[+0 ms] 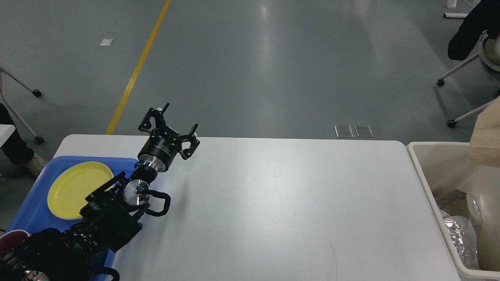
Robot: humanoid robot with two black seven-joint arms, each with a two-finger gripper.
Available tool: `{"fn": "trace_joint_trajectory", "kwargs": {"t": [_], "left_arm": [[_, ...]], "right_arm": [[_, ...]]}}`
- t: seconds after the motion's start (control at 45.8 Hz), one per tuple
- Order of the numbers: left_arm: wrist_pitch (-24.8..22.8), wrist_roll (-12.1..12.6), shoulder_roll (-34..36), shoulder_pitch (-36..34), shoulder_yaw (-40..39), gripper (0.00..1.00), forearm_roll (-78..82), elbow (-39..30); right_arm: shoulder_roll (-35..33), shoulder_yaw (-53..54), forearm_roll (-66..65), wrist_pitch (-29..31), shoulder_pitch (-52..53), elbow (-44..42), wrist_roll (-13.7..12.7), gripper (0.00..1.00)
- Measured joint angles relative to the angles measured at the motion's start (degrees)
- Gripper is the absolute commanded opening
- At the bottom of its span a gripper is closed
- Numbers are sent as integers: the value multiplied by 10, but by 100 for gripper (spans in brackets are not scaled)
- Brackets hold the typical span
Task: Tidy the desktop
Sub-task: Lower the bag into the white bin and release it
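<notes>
The desktop (281,203) is a large white tabletop with rounded corners that fills the lower middle of the head view. My left gripper (175,121) is open and empty, held above the table's far left edge, with its arm coming in from the lower left. A brown paper bag (486,136) shows at the right edge, over the beige bin (420,164). My right gripper is out of view.
A blue tray (35,203) at the left holds a yellow plate (72,187) and a dark red cup (9,240). The beige bin holds crumpled foil and plastic (461,230). Chairs on castors stand on the floor at far right and far left.
</notes>
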Motion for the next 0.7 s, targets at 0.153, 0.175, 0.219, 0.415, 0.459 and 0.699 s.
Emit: {"fn": "trace_joint_trajectory", "kwargs": {"t": [0.153,0.175,0.219,0.415,0.459,0.699], "left_arm": [[0,0,0,0,0,98,0,0],[0,0,0,0,0,98,0,0],[0,0,0,0,0,98,0,0],[0,0,0,0,0,98,0,0],[0,0,0,0,0,98,0,0],[0,0,0,0,0,98,0,0]], "right_arm": [[18,1,-46,-50,-54,0,1,0],[21,1,-57,-54,-60,0,1,0],[27,1,-76,-58,-70,0,1,0],[59,3,-148,-62,-122,0,0,0],[67,3,-154,-62,-136,1,0,0],[107,2,-201,-61,-189,3,0,0]]}}
